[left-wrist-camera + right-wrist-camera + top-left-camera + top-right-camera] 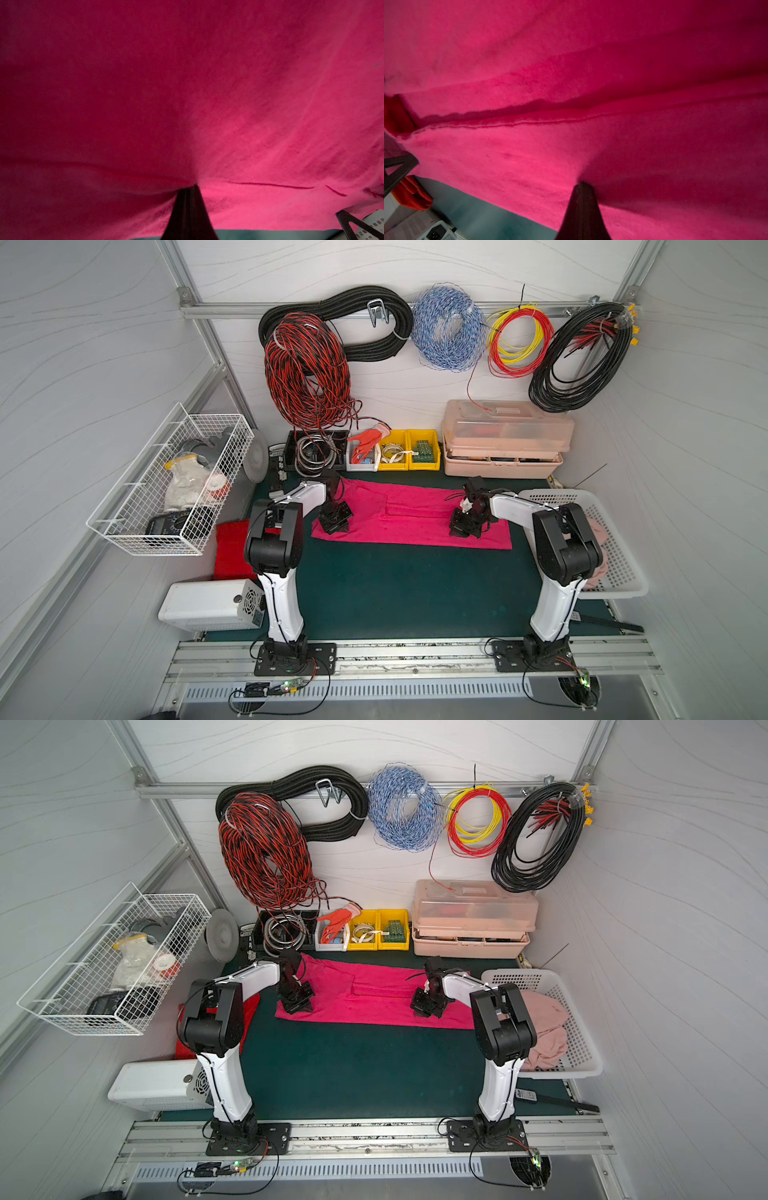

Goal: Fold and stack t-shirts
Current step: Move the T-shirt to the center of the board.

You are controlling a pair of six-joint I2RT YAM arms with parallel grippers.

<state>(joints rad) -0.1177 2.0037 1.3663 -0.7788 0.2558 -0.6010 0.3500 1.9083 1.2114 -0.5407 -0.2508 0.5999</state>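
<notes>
Top views: t-shirt on green mat.

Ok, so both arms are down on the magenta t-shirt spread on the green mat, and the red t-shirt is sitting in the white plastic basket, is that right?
Not quite: the red t-shirt is not in the white plastic basket. It lies flat beside the left arm, as both top views show. Both arms are down on the magenta t-shirt.
</notes>
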